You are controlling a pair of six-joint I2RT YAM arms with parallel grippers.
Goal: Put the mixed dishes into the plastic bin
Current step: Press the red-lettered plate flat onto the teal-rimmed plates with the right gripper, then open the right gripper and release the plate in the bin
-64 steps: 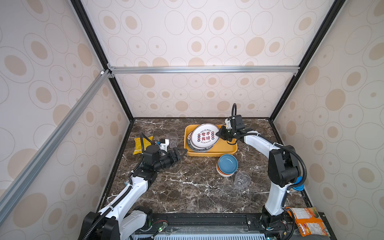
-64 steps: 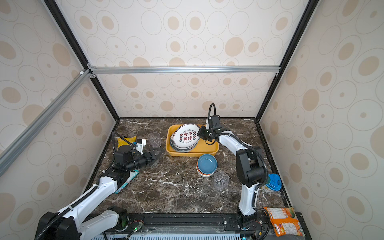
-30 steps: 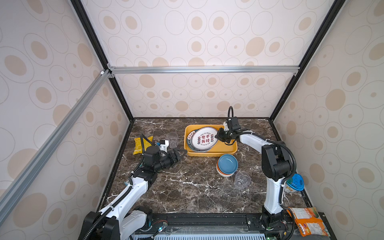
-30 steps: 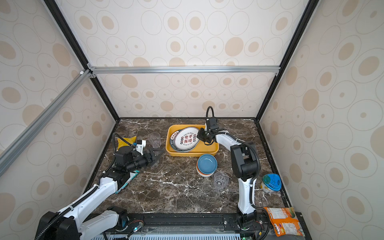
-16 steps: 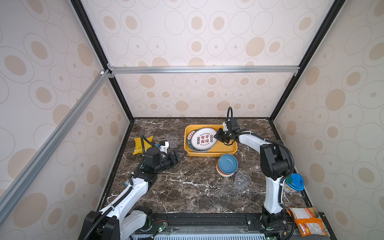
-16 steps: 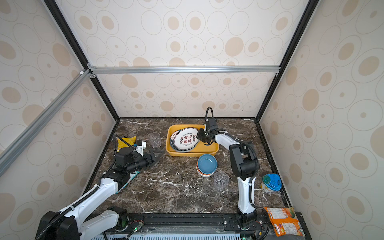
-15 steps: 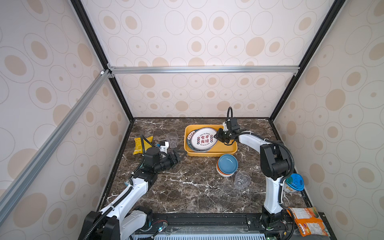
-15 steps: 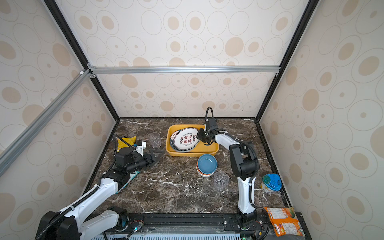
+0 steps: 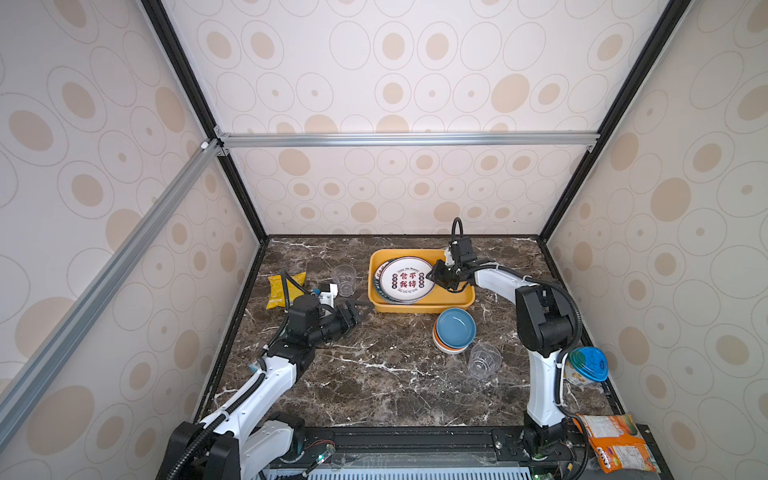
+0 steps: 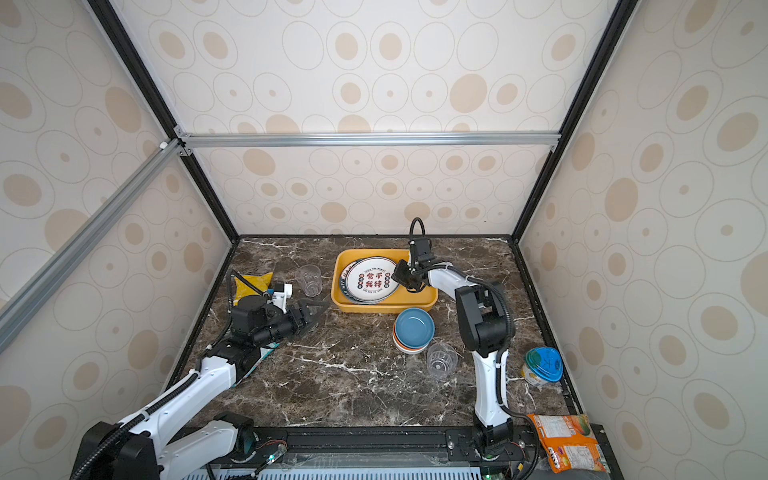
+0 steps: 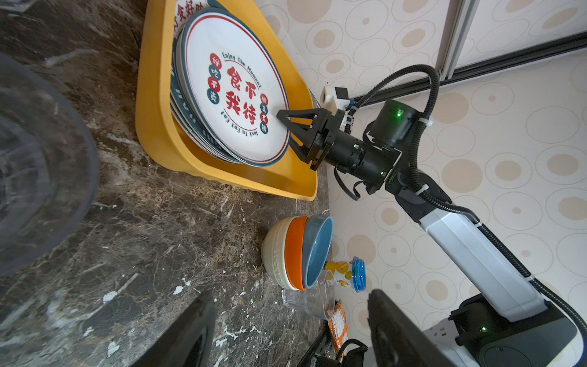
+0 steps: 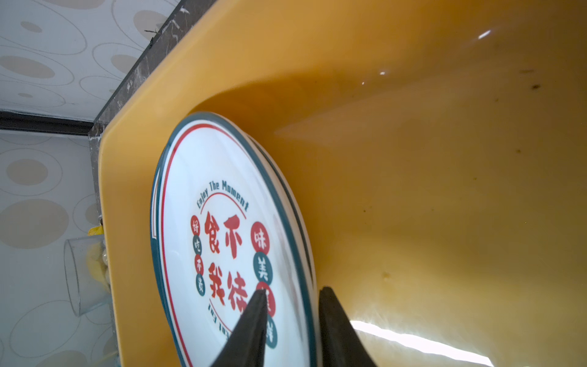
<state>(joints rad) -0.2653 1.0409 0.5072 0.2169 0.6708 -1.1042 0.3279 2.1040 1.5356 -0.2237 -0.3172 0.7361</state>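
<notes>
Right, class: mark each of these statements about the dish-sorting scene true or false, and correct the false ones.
1. The printed plates lie inside the yellow bin. True.
2. The blue bowl sits in the bin. False: it tops a bowl stack on the table, outside the bin.
3. The left gripper holds a cup. False: it is open and empty.
4. The right gripper has its jaws either side of the top plate at its rim. True.

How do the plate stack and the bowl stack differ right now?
The plate stack lies inside the yellow bin; the bowl stack sits on the table outside it. The right pincer straddles the plate stack's rim; no pincer is at the bowl stack. Both are neatly stacked.
</notes>
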